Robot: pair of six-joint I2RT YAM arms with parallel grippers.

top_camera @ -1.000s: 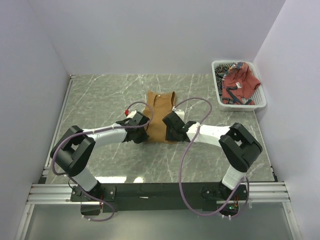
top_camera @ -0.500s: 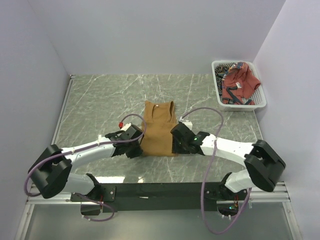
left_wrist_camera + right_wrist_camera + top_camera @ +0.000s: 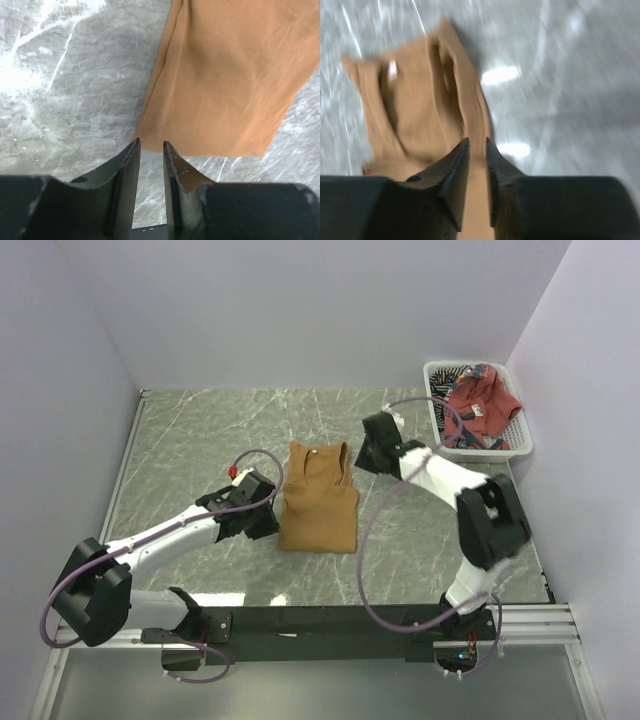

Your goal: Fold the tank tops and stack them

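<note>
Mustard-tan ribbed cloth: tank top [image 3: 318, 502], one item, flat at the middle of the worktop [image 3: 200, 440], neck toward the far edge, hem folded up over the body. It looks narrowed, its long sides turned in. I judge the lengthwise fold made and a crosswise fold done too.

Brick-red tank top [image 3: 478, 405]: one item, heaped in the white mesh basket [image 3: 478, 453] at the far right corner. Unfolded.

Striped tank top [image 3: 452, 375]: one item, in the same basket, mostly under the red one. Unfolded.

Stack: none begun. By my count, two tops and the rest of the first are left.

Left tool [image 3: 150, 145]: released, jaws a narrow slot apart with bare worktop showing between them. It sits just beside the tan top's near left corner, off the cloth.

Right tool [image 3: 476, 142]: near the tan top's far right shoulder. Jaws narrowly parted with tan cloth showing in the gap, but the wrist view is smeared. I cannot tell whether it pinches the cloth or only hangs above it.
</note>
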